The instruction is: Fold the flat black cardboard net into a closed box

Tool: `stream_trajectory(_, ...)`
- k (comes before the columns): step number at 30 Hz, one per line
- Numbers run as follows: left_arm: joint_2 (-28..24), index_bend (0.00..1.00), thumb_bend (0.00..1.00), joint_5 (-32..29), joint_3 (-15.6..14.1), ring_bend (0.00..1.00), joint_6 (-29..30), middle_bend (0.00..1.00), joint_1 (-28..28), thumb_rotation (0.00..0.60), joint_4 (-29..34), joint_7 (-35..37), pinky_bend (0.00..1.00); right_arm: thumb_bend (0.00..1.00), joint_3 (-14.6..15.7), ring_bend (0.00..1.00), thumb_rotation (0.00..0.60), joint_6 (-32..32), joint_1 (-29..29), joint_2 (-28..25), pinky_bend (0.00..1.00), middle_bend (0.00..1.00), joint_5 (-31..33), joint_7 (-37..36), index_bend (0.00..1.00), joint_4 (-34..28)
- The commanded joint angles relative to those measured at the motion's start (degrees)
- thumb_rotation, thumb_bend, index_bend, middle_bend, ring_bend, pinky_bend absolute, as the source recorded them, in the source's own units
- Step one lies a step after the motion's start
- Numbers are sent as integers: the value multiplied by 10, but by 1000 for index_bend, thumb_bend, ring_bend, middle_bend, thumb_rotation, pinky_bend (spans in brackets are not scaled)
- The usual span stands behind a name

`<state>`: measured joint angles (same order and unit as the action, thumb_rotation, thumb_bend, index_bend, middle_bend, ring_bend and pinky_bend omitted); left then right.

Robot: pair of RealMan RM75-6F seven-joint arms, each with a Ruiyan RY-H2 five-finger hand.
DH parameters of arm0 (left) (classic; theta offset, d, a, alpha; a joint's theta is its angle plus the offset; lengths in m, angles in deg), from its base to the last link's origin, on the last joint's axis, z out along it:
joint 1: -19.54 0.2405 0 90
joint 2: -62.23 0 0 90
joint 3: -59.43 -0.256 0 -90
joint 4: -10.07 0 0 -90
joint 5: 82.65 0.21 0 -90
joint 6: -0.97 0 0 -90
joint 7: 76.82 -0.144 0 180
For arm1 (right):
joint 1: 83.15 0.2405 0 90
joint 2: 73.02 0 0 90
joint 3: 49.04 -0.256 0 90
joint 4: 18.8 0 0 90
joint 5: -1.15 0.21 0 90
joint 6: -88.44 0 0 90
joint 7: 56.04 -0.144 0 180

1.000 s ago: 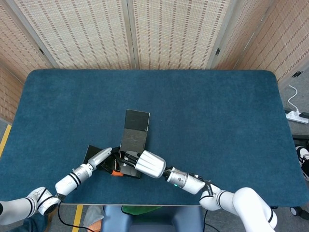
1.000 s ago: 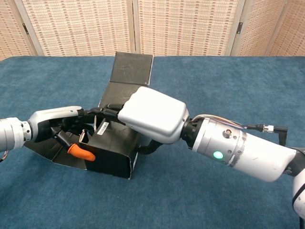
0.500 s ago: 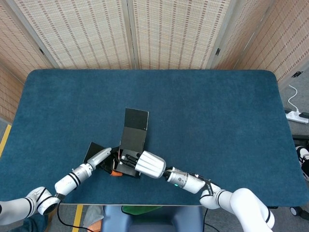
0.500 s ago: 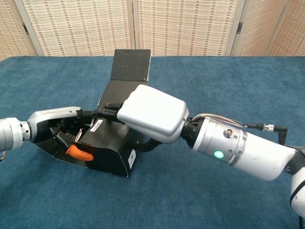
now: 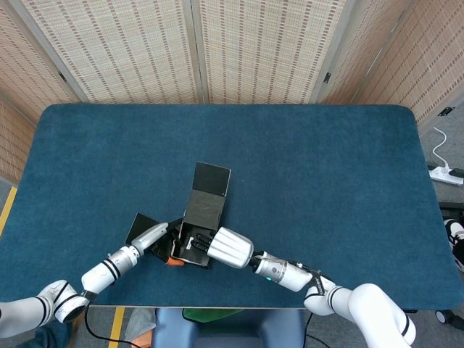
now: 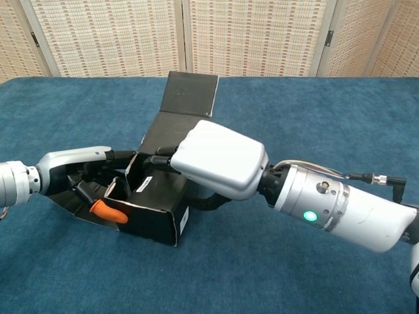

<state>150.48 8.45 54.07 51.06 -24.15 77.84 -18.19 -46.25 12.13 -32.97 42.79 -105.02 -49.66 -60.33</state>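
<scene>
The black cardboard net (image 5: 206, 206) lies partly folded near the table's front edge, its long lid panel (image 6: 190, 95) slanting up and away. In the chest view its front wall (image 6: 154, 216) stands upright and a panel covers the top. My left hand (image 6: 75, 170) holds the box's left end, with an orange-tipped finger (image 6: 108, 210) pressed on the front wall. My right hand (image 6: 219, 160), white-backed, lies over the box's right side, fingers lying on the top panel and thumb against the right wall. From above, the left hand (image 5: 156, 235) and right hand (image 5: 228, 248) flank the box.
One flap (image 5: 141, 226) of the net lies flat on the blue table cloth (image 5: 326, 181) under my left hand. The table's front edge runs just behind both forearms. Wicker screens stand behind the table, and a power strip (image 5: 446, 174) lies on the floor at right.
The box has shifted slightly right and turned. The panel that covered its top half a second ago has been pressed down and still covers it. Both hands stay on the box.
</scene>
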Motion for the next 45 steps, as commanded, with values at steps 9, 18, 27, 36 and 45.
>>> stream_trajectory(9, 3, 172, 162, -3, 1, 444, -4, 224, -1, 600, 7, -22, 527, 186, 0, 743, 600, 2, -1, -2, 1000, 350, 3, 1, 299, -3)
stream_trajectory(18, 3, 184, 162, -10, 6, 444, -4, 226, 2, 600, 23, -53, 528, 189, -7, 743, 600, 18, 17, 10, 1000, 350, 4, 6, 299, 8)
stream_trajectory(27, 8, 267, 163, -14, 9, 445, -6, 293, 4, 600, 21, -57, 539, 193, -6, 743, 600, 26, 21, 11, 1000, 355, 6, 9, 299, 6)
stream_trajectory(36, 15, 349, 164, -18, 11, 455, -7, 386, 8, 600, 11, -49, 544, 193, -1, 743, 600, 29, 12, -7, 1000, 334, 10, 18, 299, -16)
stream_trajectory(45, 24, 438, 189, -3, 7, 456, 9, 465, 11, 600, -9, 9, 547, 193, -3, 741, 600, 28, -8, -52, 1000, 249, 26, 26, 277, -82)
